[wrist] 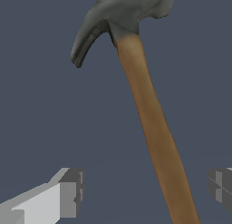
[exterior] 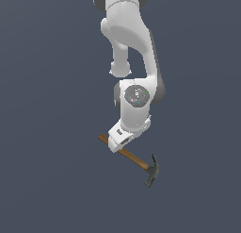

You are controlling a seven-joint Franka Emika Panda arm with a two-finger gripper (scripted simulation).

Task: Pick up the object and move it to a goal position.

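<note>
The object is a claw hammer (exterior: pixel 135 160) with a brown wooden handle and a dark grey head (exterior: pixel 151 172). In the exterior view it lies diagonally, head toward the lower right. My gripper (exterior: pixel 116 145) is down over the handle's far end, away from the head, and covers part of it. In the wrist view the handle (wrist: pixel 152 119) runs between my two fingers, and the head (wrist: pixel 120 14) is at the far end. My gripper (wrist: pixel 147 189) is open. One finger (wrist: pixel 70 191) stands well off the handle. The other fingertip (wrist: pixel 221 186) is also apart from it.
A plain dark blue-grey surface (exterior: pixel 47 180) fills the scene. No goal marker shows in either view. My white arm (exterior: pixel 134 48) comes down from the top of the exterior view.
</note>
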